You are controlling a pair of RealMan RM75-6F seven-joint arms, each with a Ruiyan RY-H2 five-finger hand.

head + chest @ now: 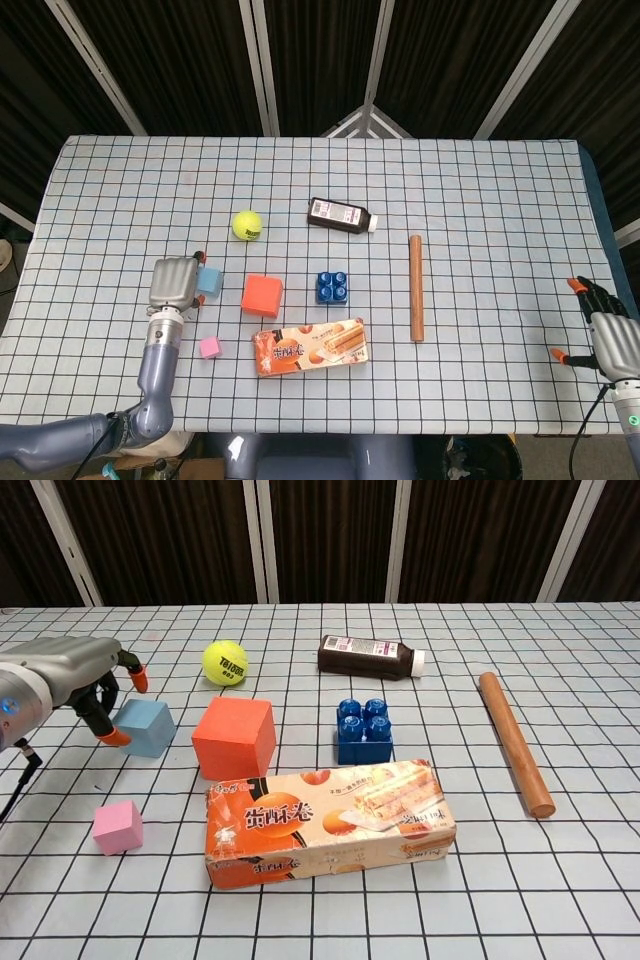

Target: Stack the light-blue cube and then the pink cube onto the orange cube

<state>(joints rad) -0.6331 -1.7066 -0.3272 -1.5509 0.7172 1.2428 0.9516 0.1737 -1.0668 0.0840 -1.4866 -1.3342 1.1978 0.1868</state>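
The light-blue cube (pixel 209 280) (pixel 145 727) sits on the table left of the larger orange cube (pixel 262 295) (pixel 235 738). The small pink cube (pixel 209 347) (pixel 118 826) lies nearer the front edge. My left hand (pixel 173 283) (pixel 68 670) hovers at the light-blue cube's left side. Its orange-tipped fingers (pixel 116 738) are spread beside and above the cube, and nothing is held. My right hand (pixel 610 336) hovers open at the table's far right edge, far from all cubes.
A snack box (pixel 328 820) lies in front of the orange cube. A blue toy brick (pixel 363 731) stands to its right and a yellow tennis ball (pixel 225 663) behind it. A dark bottle (pixel 368 657) lies further back. A wooden rod (pixel 513 742) lies to the right.
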